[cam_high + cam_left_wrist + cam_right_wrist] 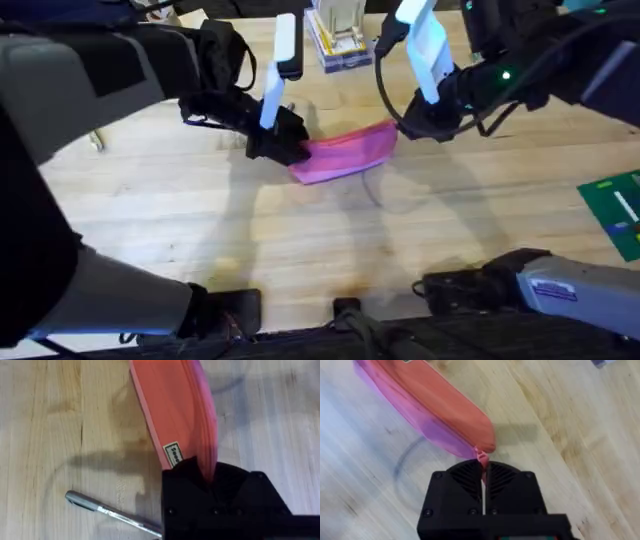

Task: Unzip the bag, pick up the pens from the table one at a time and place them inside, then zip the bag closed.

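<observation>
Bright, even light from above. Soft grey shadows on table (300,240) beneath both arms. Near arm sections large, blurred at overhead edges. Wrist views slightly soft.

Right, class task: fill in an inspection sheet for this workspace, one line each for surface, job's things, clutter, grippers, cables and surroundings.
Surface: light wooden table, plank grain showing.
Job's things: pink bag held up above mid-table; one grey pen on the wood beside the left gripper.
Clutter: boxed items at the far edge; green board at the right edge.
Grippers: left gripper shut on one end of the bag; right gripper shut on the pull tab at the other end.
Cables: black cable looping by the right arm.
Surroundings: nothing seen.
</observation>
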`<state>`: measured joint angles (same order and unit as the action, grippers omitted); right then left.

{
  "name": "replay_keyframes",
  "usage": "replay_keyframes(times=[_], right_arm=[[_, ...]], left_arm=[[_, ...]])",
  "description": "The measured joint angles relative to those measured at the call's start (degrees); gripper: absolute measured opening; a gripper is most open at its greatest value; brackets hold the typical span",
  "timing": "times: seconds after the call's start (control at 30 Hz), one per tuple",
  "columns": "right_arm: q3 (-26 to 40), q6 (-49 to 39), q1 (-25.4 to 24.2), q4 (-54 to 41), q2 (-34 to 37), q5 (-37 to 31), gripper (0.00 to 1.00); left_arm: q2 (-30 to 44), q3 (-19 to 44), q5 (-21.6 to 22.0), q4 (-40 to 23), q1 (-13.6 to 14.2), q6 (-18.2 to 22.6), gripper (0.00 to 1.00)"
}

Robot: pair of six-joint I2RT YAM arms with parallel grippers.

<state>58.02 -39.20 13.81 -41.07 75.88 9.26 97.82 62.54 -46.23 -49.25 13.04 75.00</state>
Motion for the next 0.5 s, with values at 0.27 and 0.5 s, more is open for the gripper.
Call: replay_keyframes(times=[0.27, 0.5], right_arm=[[0.0, 0.0, 4.17, -0.09, -1.36, -1.0, 0.03], [0.0, 0.04, 9.29, 2.39, -1.36, -0.65, 0.031]], left_arm=[[0.0, 0.0, 0.03, -0.02, 0.0, -0.02, 0.042], [0.0, 0.0, 0.05, 0.02, 0.0, 0.0, 0.042]])
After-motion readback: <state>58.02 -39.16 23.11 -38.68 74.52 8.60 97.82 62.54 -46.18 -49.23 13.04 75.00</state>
